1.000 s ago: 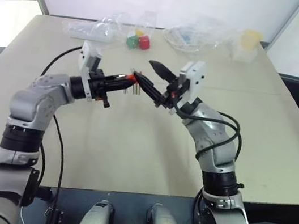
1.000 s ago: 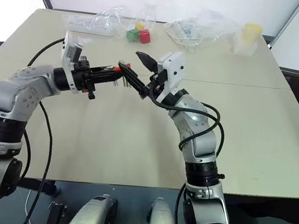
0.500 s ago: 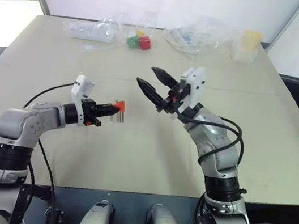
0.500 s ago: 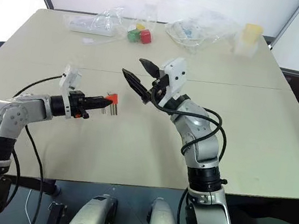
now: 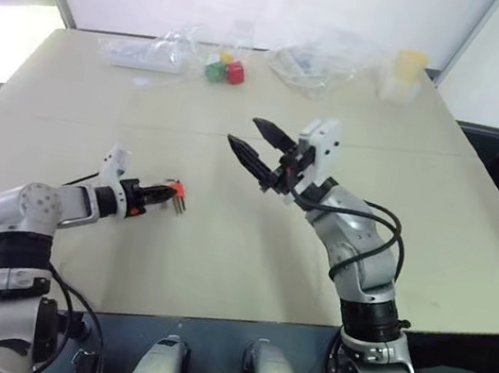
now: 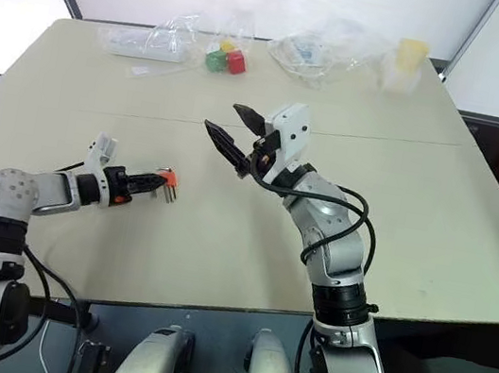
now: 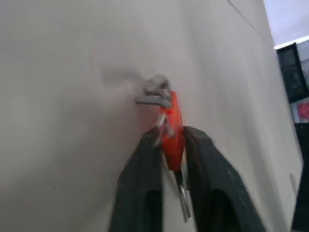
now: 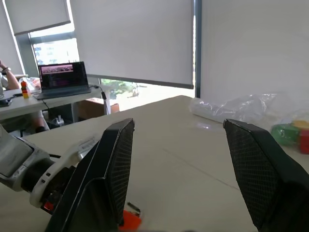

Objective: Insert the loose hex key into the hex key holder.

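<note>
The hex key holder (image 5: pixel 178 192), a small orange-red block with short grey keys sticking out, sits low at the table top, left of centre. My left gripper (image 5: pixel 165 194) points right and is shut on it. In the left wrist view both black fingers (image 7: pixel 145 174) press against the holder (image 7: pixel 170 128), and a bent grey key juts from its far end. I cannot tell whether it touches the table. My right gripper (image 5: pixel 245 133) hangs higher, to the right of the holder, open with nothing between its fingers (image 8: pixel 113 159). The loose hex key is out of view on its own.
At the table's far side lie red and green cubes (image 5: pixel 224 71), crumpled clear plastic bags (image 5: pixel 324 55), and a pale cup with a yellow lid (image 5: pixel 401 73). A seam crosses the tabletop (image 5: pixel 446 154). The right wrist view shows a laptop (image 8: pixel 63 79) on a desk beyond the table.
My left gripper has sunk toward the table and drawn left with the holder, away from the right gripper, and its wrist has rolled. The right gripper has stayed open and almost still.
</note>
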Robot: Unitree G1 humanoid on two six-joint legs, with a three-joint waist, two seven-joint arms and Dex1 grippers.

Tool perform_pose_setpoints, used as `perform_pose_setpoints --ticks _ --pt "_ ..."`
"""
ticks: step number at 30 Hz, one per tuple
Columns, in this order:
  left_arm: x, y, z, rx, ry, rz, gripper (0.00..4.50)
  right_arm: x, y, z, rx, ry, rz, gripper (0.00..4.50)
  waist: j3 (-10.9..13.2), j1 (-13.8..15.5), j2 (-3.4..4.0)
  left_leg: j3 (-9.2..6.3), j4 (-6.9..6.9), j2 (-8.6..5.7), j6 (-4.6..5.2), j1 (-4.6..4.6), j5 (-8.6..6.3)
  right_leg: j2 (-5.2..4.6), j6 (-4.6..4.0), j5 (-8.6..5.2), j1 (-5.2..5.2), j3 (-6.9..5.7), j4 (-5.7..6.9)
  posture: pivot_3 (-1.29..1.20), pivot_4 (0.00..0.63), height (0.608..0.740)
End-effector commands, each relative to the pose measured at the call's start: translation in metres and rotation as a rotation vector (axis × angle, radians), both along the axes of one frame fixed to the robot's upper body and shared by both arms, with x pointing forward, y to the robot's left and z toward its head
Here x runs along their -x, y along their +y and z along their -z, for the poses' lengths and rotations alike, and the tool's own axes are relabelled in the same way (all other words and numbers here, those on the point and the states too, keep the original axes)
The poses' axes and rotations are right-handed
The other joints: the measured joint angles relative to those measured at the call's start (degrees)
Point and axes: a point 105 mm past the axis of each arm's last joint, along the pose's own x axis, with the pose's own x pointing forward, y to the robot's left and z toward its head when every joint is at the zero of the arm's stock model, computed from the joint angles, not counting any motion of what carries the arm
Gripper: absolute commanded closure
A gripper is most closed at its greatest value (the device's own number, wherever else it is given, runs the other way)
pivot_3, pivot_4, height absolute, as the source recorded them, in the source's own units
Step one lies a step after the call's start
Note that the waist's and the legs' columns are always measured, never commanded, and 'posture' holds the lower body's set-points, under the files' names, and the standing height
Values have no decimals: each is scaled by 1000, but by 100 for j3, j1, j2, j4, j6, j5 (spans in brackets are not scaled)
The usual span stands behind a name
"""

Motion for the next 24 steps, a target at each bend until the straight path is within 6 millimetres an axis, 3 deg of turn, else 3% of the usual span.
perform_pose_setpoints --ticks 1,4,5,8,11,16,20,24 --pt "12 26 18 -87 78 -82 1722 6 1 -12 -17 -48 -8 1439 0 -38 1 -1 -3 1 0 9 0 -2 -1 0 5 4 0 0 150 740" --pt "16 34 6 -105 15 -91 255 6 1 -12 -13 -46 -10 1439 0 -68 1 3 -16 7 -1 49 -1 -3 -4 -25 35 16 0 0 150 740" --pt "17 35 3 -117 -2 -89 29 6 1 -11 -11 -46 -11 1439 0 -75 1 5 -17 16 -1 51 -1 0 -7 -29 35 16 0 0 150 740" --pt "22 39 -19 -157 -113 -56 29 7 1 -11 2 -49 -20 1439 0 -71 1 8 -21 61 -2 51 -1 27 -26 -31 28 15 1 0 150 740" --pt "32 42 -54 -220 -246 13 29 8 -2 -8 56 -49 -54 1439 3 -35 -3 10 -24 83 -2 25 -1 72 -48 -31 2 15 -1 0 150 740" --pt "48 37 -110 -367 -467 166 29 22 -17 10 340 -35 -254 1439 10 83 -5 6 -14 86 -2 -48 -1 74 -77 -19 -53 -3 -6 0 150 740" --pt "58 30 -136 -400 -565 236 29 31 -41 17 532 -4 -368 1439 13 107 -1 19 -18 84 -2 -51 -1 69 -72 -25 -42 -1 -46 0 150 740" --pt "68 23 -149 -429 -630 289 29 40 -63 21 698 19 -449 1439 19 104 -10 23 -21 85 -1 -59 -3 70 -66 -25 -37 -3 -74 0 150 740"
